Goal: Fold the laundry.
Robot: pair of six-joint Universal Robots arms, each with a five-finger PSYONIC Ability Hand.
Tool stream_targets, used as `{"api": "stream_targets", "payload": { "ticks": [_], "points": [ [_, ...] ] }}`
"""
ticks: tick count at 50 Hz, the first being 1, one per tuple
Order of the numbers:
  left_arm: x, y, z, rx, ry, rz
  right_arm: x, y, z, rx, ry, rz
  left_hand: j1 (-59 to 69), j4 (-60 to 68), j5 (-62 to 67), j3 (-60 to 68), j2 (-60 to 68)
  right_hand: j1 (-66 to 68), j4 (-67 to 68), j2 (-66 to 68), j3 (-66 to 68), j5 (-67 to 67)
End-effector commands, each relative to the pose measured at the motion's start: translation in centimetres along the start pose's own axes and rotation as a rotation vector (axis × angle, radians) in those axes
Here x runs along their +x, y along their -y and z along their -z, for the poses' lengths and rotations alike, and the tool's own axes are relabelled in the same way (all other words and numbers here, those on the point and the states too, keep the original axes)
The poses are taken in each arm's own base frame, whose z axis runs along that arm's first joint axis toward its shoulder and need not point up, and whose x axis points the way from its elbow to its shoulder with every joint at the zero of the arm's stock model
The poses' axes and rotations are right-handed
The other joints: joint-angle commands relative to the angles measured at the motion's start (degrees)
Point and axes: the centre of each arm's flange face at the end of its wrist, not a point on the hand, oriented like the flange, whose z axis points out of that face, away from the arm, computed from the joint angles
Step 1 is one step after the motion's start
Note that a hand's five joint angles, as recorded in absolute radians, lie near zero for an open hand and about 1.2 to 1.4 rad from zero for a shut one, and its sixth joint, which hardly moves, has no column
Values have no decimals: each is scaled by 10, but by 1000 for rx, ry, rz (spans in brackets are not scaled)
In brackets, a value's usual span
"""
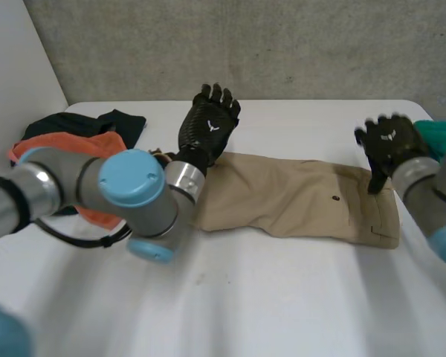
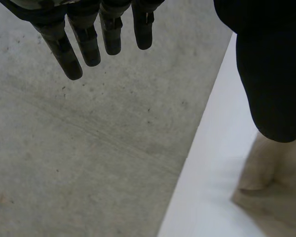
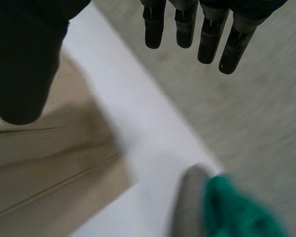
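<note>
At far left of the white table, heaped together: a crumpled orange cloth on top of a black garment, well apart from the work in hand.

Next along, the left hand, raised above the far edge of a pair of flat-lying beige cotton trousers, near their left end. Apart from the cloth, gripping nothing. From its own wrist: fingers straight and slightly spread, thumb held wide, so open and empty, with beige fabric below the thumb.

Across the middle and toward the right, the trousers themselves, stretched lengthwise. A small dark button on what looks like a pocket, and seemingly the waistband end at the right.

Above that end, the right hand, likewise clear of the cloth. From its wrist: fingers straight, thumb apart, nothing pinched, so open too. Just beyond, at the table's right edge, a bunched teal-green cloth.

Judged as a pause between folds: garment smoothed flat, apparently leg on leg, crosswise fold not yet made. Most likely next: lower both hands to the cloth, pinch one end at its two corners, carry it over to meet the other end. Calls for a grip through every layer rather than the top one alone, and for an even lift; otherwise, a skewed or bunched fold.
</note>
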Motion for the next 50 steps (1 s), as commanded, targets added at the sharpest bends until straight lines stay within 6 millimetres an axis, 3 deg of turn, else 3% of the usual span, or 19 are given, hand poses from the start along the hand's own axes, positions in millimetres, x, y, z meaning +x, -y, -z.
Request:
{"api": "stream_targets", "payload": {
  "ticks": [1,8,13,18,20,21,26,33,37,42,45,48,50],
  "points": [
    [-20,25,50,-52,-23,233,-9,-35,35,-242,158,-241,-8,-16,-26,-19,-16,47,25,34,38,22],
    [-15,25,72,-89,-55,317,-15,-57,34,-215,158,-251,-8,-16,-26,-19,-16,57,35,45,48,32],
    [-10,20,74,-106,-66,315,-23,-69,22,-209,150,-241,-8,-16,-26,-19,-16,86,64,73,77,60],
    [-10,19,74,-109,-65,315,-25,-81,12,-210,132,-200,-8,-16,-26,-19,-16,375,353,362,366,349],
    [-11,19,74,-109,-65,316,-24,-83,9,-205,126,-175,-8,-16,-26,-19,-16,625,603,612,616,600],
    [-11,19,74,-109,-65,316,-23,-83,9,-205,123,-169,-8,-16,-26,-19,-16,687,665,674,678,662],
    [-11,20,75,-107,-65,317,-1,-89,9,-222,63,-152,-8,-16,-26,-19,-16,687,666,675,679,662],
    [-13,20,79,-115,-67,316,37,-66,25,-170,-27,-93,-8,-16,-26,-19,-16,687,666,675,679,662],
    [-19,24,84,-111,-60,320,65,-70,32,-223,-67,107,-8,-16,-26,-19,-16,687,666,675,679,662],
    [-22,25,91,-118,-60,323,78,-61,30,-211,-73,387,-8,-16,-26,-19,-16,687,666,675,679,662],
    [-23,26,92,-118,-60,323,69,-45,27,-151,-53,477,-8,-16,-26,-19,-16,687,666,675,679,662],
    [-22,25,93,-120,-60,324,16,11,30,121,80,547,-8,-16,-26,-19,-16,687,666,675,679,662],
    [-23,26,92,-116,-58,324,-6,28,35,234,144,562,-8,-16,-26,-19,-16,687,666,675,679,662]
  ]
}}
